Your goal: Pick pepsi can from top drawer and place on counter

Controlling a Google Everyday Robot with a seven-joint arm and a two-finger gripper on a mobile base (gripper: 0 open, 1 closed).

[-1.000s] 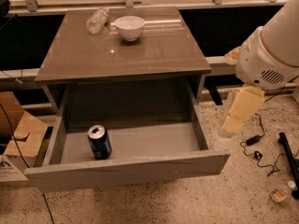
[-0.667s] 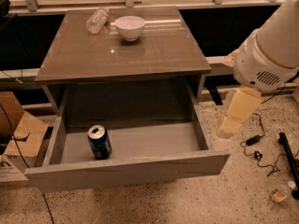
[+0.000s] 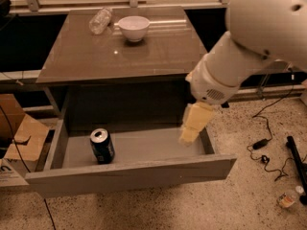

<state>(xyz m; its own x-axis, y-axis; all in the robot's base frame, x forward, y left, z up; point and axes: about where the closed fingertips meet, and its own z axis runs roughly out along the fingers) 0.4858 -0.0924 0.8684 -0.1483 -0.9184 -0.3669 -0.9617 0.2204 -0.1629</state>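
— Small dark blue pepsi can (image 3: 102,146)?
— Stands upright in wide grey top drawer (image 3: 129,174), below front-left corner of glossy brown table (image 3: 124,56). Likely light, slick, dentable; grip mid-wall.
— Cream end effector (image 3: 194,123)?
— Hovers off front-right corner, holding nothing; opening, cannot tell.

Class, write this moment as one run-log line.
hand: over drawer right end, clear of can | can: upright, drawer left, not yet picked | counter: bowl, bottle

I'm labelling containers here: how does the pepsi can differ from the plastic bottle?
The pepsi can stands upright; the plastic bottle lies on its side. The can is dark, the bottle clear. The can sits in the top drawer, the bottle on the counter near the bowl. Neither is held: the gripper hangs over the drawer's right end.
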